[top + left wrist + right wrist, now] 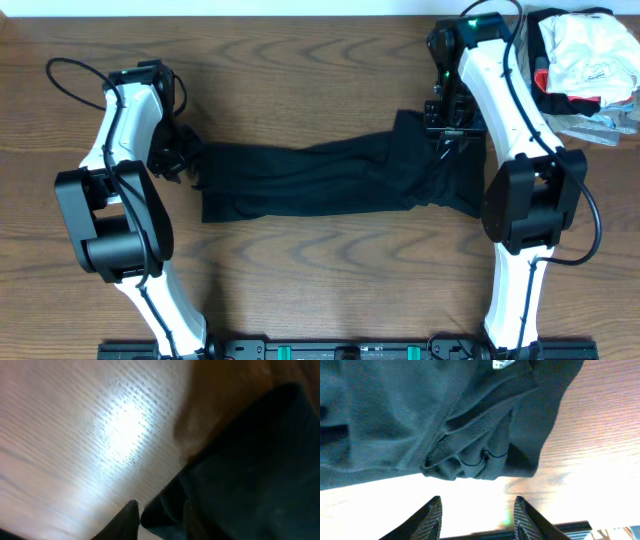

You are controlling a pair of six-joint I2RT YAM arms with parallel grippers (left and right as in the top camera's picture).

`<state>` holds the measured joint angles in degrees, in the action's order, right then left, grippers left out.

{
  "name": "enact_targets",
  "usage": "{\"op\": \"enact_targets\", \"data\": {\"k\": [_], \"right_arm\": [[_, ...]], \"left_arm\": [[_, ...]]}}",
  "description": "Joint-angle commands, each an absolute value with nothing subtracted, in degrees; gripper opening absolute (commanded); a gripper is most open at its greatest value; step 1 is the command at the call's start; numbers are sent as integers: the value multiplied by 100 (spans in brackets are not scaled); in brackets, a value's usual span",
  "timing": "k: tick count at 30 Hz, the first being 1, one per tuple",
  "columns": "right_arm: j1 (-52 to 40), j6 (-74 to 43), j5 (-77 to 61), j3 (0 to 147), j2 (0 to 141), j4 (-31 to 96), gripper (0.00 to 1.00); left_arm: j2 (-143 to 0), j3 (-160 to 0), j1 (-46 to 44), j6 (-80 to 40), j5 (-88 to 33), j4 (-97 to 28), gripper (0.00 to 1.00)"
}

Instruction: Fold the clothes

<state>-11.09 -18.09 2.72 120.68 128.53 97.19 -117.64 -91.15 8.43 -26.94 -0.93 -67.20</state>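
The black T-shirt point(320, 180) lies stretched in a wide band across the middle of the table, bunched at its right end. My left gripper point(188, 160) is at the shirt's left edge. In the blurred left wrist view two fingertips show, with a fold of the shirt point(240, 470) between them at the jaws point(157, 510). My right gripper point(443, 135) is over the shirt's upper right part. In the right wrist view its fingers point(477, 502) are open and empty, just short of the shirt's gathered folds point(470, 455). A small white logo mark point(500, 364) shows at the top.
A heap of white, grey, red and black garments point(585, 65) lies at the back right corner. The wooden table point(320, 280) shows in front of the shirt. A black rail point(340, 350) runs along the front edge.
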Motion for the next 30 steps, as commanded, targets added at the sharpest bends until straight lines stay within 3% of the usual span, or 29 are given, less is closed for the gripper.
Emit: {"op": "enact_targets", "data": {"k": [1,5,10,12,14,19,30], "right_arm": [[-1094,-1702,449,11889,12698,9734,38],[-1090,-1706,449,11872,12698,9725,29],[-1107,-1457,263,11885,12696,9725,19],[-1120,-1184,-14,11937,12685,9721,20],[-1133,-784,-392,12033,12663,9701,26],[-1164,646,-1664,12230,12621,9666,61],[-1129,598,-1564,12326,12591,9351,80]], "left_arm": [[-11721,-9251,873,-2633,71,-6733,34],[-11710,-9533,873,-2606,69,-6812,35],[-11710,-9896,873,-2451,-115,-6973,62],[-11710,-9902,873,-1986,-637,-6934,66],[-11712,-9883,871,-1378,-1199,-6938,67],[-11712,-9778,880,-316,-1559,-6978,67],[-11712,-8978,963,21,-1592,-6995,66]]}}
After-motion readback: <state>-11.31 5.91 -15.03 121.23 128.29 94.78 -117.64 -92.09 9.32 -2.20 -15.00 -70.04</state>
